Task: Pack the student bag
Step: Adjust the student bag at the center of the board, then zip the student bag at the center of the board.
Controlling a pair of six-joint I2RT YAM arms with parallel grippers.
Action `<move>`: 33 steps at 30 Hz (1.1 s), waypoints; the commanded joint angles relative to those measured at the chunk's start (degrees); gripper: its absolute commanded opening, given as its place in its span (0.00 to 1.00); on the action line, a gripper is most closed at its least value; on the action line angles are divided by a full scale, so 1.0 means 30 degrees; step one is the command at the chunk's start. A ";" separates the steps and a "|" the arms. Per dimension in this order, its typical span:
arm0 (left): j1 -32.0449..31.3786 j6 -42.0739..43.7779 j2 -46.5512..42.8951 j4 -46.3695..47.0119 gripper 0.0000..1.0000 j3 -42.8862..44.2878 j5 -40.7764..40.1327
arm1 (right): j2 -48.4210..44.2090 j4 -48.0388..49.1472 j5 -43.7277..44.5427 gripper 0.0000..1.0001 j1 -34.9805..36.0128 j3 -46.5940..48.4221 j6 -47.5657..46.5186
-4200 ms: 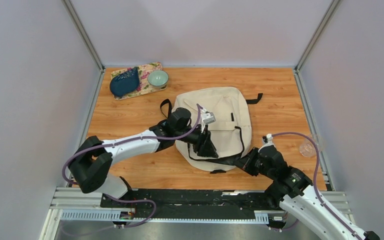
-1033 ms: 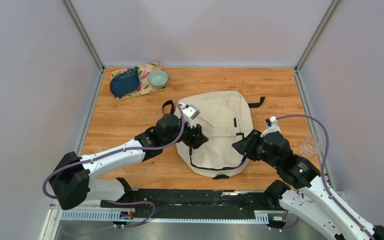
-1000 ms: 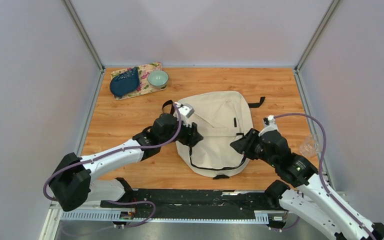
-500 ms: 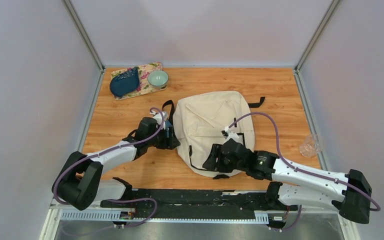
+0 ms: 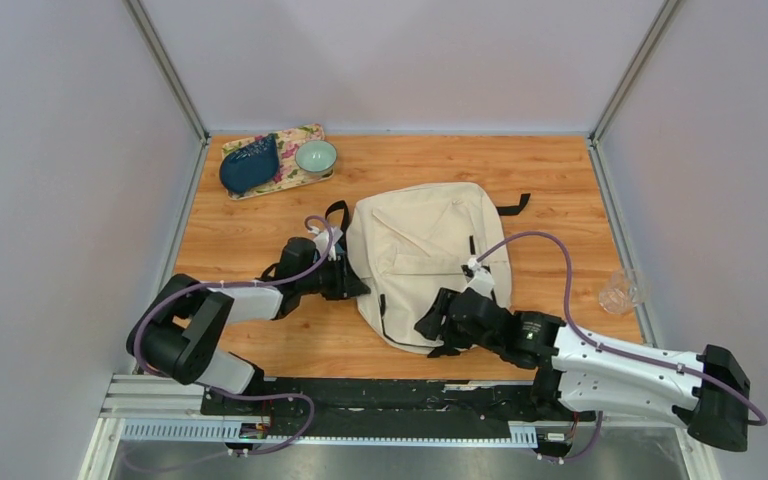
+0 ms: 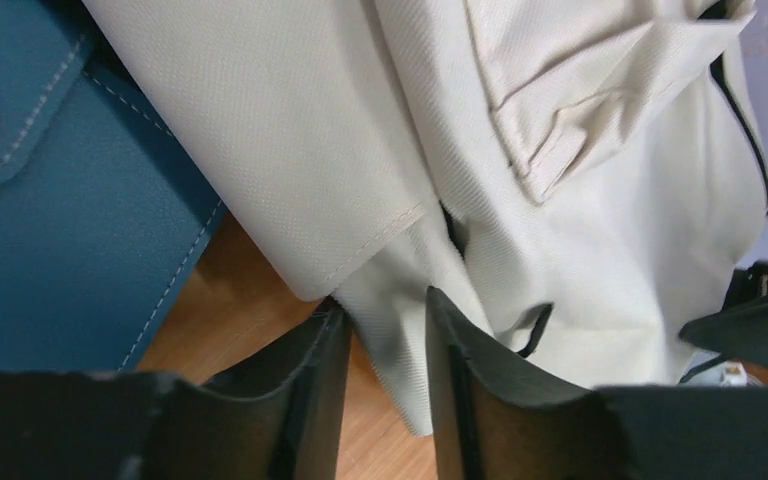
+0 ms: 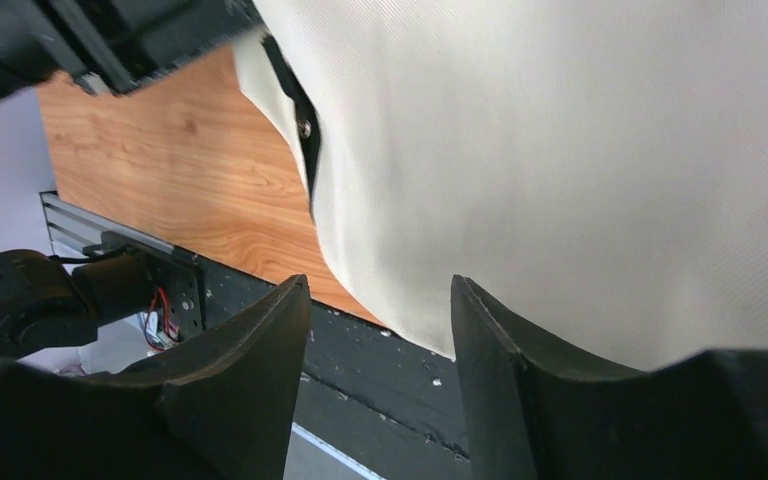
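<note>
**Top view.** The bag (image 5: 425,235) is lying flat at the middle of the worktop (image 5: 550,180), with its black straps trailing at the far side. I am holding the left claw (image 5: 356,287) low against the bag's left edge. The right claw (image 5: 430,328) is at the bag's near edge. A pouch (image 5: 249,166) and a bowl (image 5: 316,156) are sitting on a floral mat (image 5: 290,178) in the far-left corner, well apart from the bag. A clear cup (image 5: 619,293) is sitting at the right edge.

**Left wrist view.** The left claw's fingers (image 6: 300,400) are standing narrowly apart, and a fold of the bag's cream cloth is filling most of the gap. I cannot tell whether they are pinching it. A blue flap (image 6: 60,200) with a metal snap is showing at upper left, with the bag's cloth lying across its edge.

**Right wrist view.** The right claw's fingers (image 7: 520,390) are standing wide apart and clamping nothing. The bag's near hem is reaching just to the fingertips. Wood and the black rail (image 7: 390,385) are showing in the gap below it.
</note>
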 commanded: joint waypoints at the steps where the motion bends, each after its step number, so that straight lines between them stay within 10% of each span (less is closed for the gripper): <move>1: -0.0021 -0.2175 0.0909 0.3928 0.34 -0.0839 0.2499 | -0.0916 0.0528 0.2189 0.56 -0.0254 0.1344 -0.2038; 9: -0.0724 -0.2675 0.0063 0.4665 0.10 -0.1337 0.2004 | 0.3062 0.2078 0.1226 0.50 -0.0840 0.4360 -0.4300; 33: -0.0812 -0.2236 -0.1579 0.3990 0.00 -0.1719 0.1826 | 1.1886 0.2170 0.2129 0.31 -0.1221 0.8348 -0.4302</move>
